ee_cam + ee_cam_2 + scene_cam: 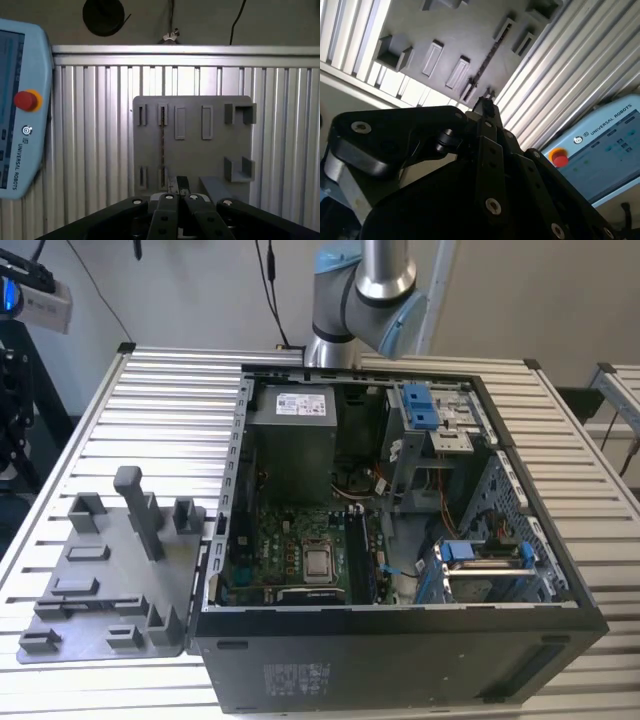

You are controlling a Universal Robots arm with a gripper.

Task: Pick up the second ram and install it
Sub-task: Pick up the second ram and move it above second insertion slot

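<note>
In the exterior view, the tray (100, 585) has tall blocks (140, 510) sticking up in the way. The computer case (400, 660) wall shuts off its 3 o'clock side. Bare bench (150, 400) lies open at 12 o'clock. In the first wrist view, the second ram (161, 142) stands on edge, with flat tray on each side.

The tray (200, 155) is grey, the second ram (161, 145) dark, the table (85, 130) ribbed silver, the hand (182, 184) black

In the exterior view, your arm (370, 290) is cut off by the picture's top edge. In the first wrist view, the gripper (182, 182) hides part of the grey tray (192, 150), and the teach pendant (22, 105) is cut off by the picture's edge. The second ram (161, 145) stands edge-on as a slim strip, too thin for you to make out its faces.
</note>
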